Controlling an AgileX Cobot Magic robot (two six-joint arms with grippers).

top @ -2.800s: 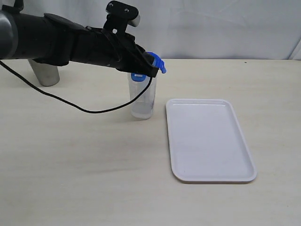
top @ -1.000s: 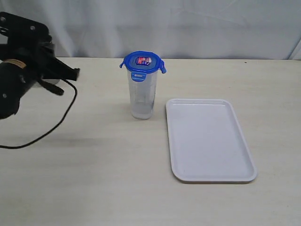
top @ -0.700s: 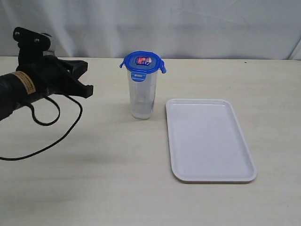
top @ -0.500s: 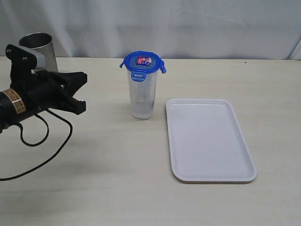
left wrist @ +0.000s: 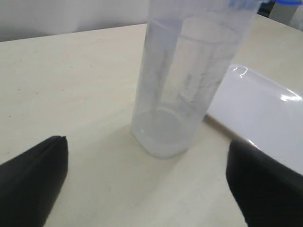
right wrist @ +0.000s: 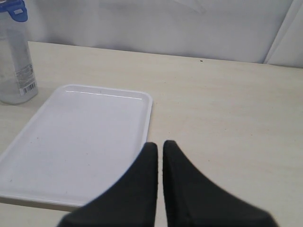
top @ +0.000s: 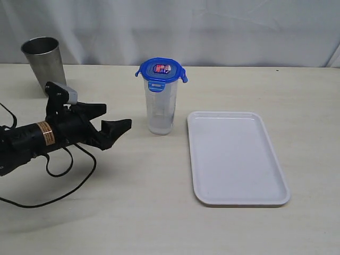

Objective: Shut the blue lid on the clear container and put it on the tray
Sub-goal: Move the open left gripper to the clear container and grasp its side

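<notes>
The clear container (top: 160, 109) stands upright on the table, just left of the tray (top: 236, 156), with the blue lid (top: 161, 69) sitting on its rim. My left gripper (top: 116, 117) is open and low over the table, a short way left of the container's lower half and pointing at it, touching nothing. The left wrist view shows the container (left wrist: 189, 80) ahead between the two spread fingers (left wrist: 33, 179). My right gripper (right wrist: 160, 147) is shut and empty, near the tray's (right wrist: 80, 142) corner; it is outside the exterior view.
A grey steel cup (top: 43, 62) stands at the back left of the table. The left arm's black cable (top: 64, 175) loops over the table beneath the arm. A white curtain hangs behind the table.
The left arm has dropped low and moved left away from the container, and its jaws have opened. The container, lid and tray have not moved.
</notes>
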